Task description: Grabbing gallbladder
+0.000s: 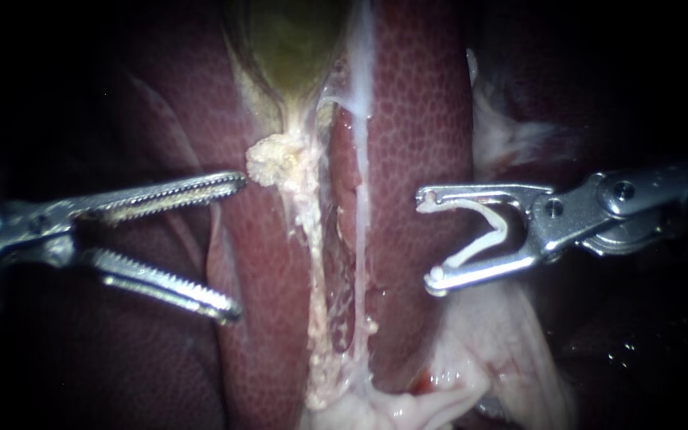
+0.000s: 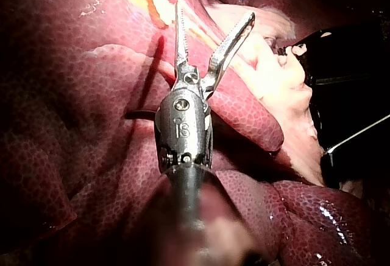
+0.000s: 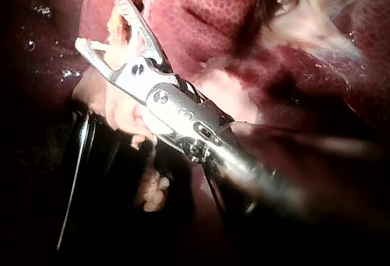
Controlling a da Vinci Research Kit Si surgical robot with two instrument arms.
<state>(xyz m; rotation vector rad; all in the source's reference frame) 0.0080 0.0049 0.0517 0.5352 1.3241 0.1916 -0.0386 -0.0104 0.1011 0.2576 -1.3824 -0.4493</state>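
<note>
1. The left instrument [image 1: 236,245] comes in low over the liver [image 1: 416,119]. Its two toothed jaws are spread wide, with a clear gap between them, and they hold nothing.
2. The gallbladder [image 1: 292,48], greenish-yellow, lies ahead of the left instrument's upper jaw and off to that jaw's outer side, apart from both instruments. Neither jaw touches it.
3. A pale fatty lump [image 1: 276,163] sits at the narrow end of the gallbladder, just beyond the tip of the left instrument's upper jaw. Whether tip and lump touch cannot be told.
4. From that lump a pale strand [image 1: 316,263] runs along the groove in the liver. It passes ahead of the left instrument's open jaws and lies between the two instruments.
5. The right instrument [image 1: 430,237] faces the left one across the groove, and the two pairs of jaw tips are well apart. Its smooth jaws stand wide.
6. A white clip [image 1: 491,231] is seated between the right instrument's jaws. It is open in a V, with one leg against each jaw's inner face.
7. No tissue lies inside the clip, and the tips of the right instrument's jaws hang over a liver lobe.
8. Pale tissue [image 1: 503,350] lies beside the right instrument's lower jaw, on its outer side.
9. In the left wrist view the left instrument's jaws fork open above the liver surface, with lighter tissue beyond their tips.
</note>
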